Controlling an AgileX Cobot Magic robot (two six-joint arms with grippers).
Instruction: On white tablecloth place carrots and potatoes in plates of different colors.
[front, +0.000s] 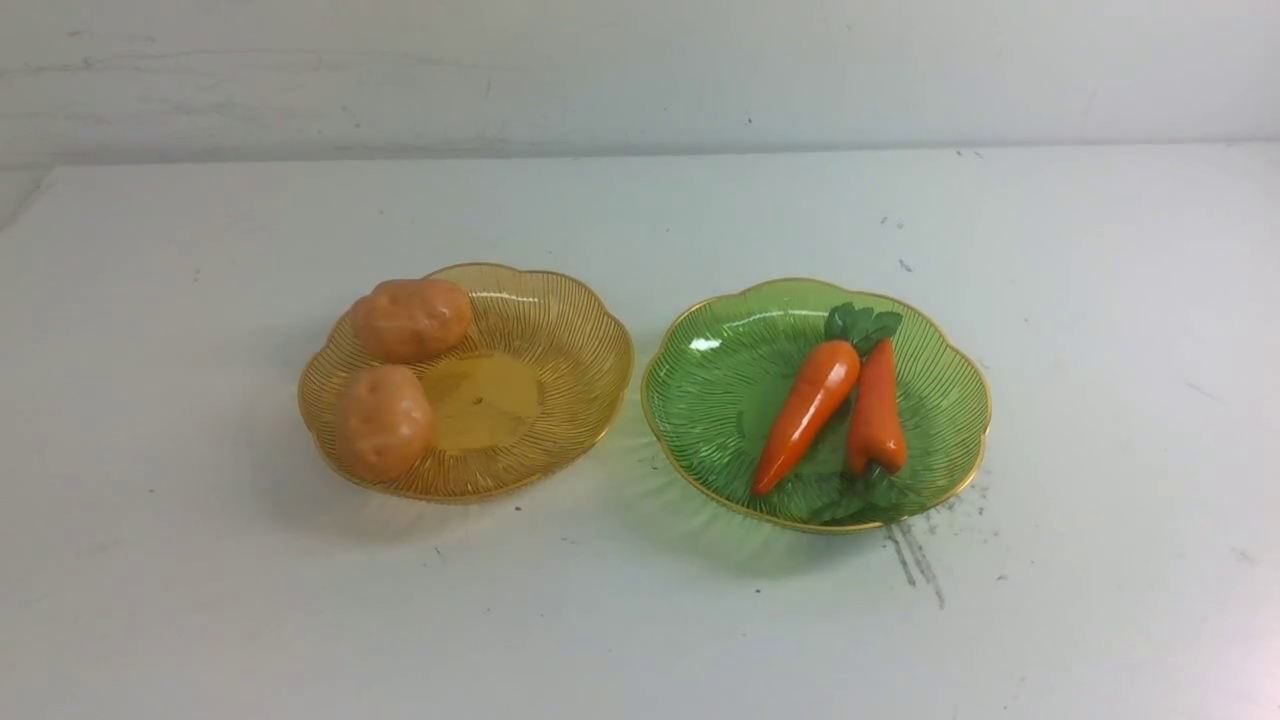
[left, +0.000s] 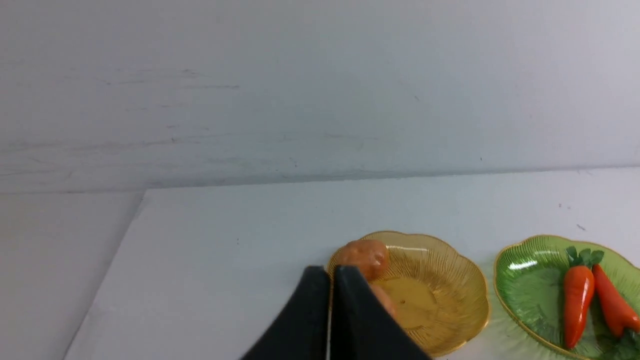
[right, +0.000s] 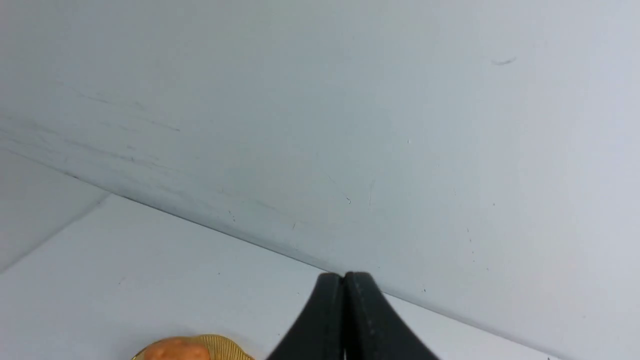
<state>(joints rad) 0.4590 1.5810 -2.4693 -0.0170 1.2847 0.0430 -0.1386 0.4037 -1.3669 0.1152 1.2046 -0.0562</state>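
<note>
**Clearances.** The amber plate (front: 490, 400) and the green plate (front: 720, 390) sit side by side near the middle of the white tablecloth (front: 640, 620), amber to the left. Their rims are close but apart. Bare cloth surrounds both plates, with the widest band on the near side. The table's far edge meets the wall (front: 640, 70), and its left edge shows at the far-left corner.

**Grippers.** The left gripper (left: 331, 271) has its jaws pressed together on nothing and hangs on the near side of the amber plate. The right gripper (right: 344, 276) is likewise pressed together and empty, facing the wall.

**Orientation.** Both potatoes lie on the left wall of the amber plate, just beside each other. The far potato (front: 410, 318) has its long axis left to right, and the near potato (front: 383, 422) runs roughly near to far. Both carrots lie in the green plate. The left carrot (front: 808, 400) lies diagonally, tip near-left and leaves far-right. The right carrot (front: 877, 410) lies near to far, tip far and leaves near.

**Surface.** The cloth is flat, with dark specks and grey scuff streaks (front: 915, 560) by the green plate's near-right rim.
</note>
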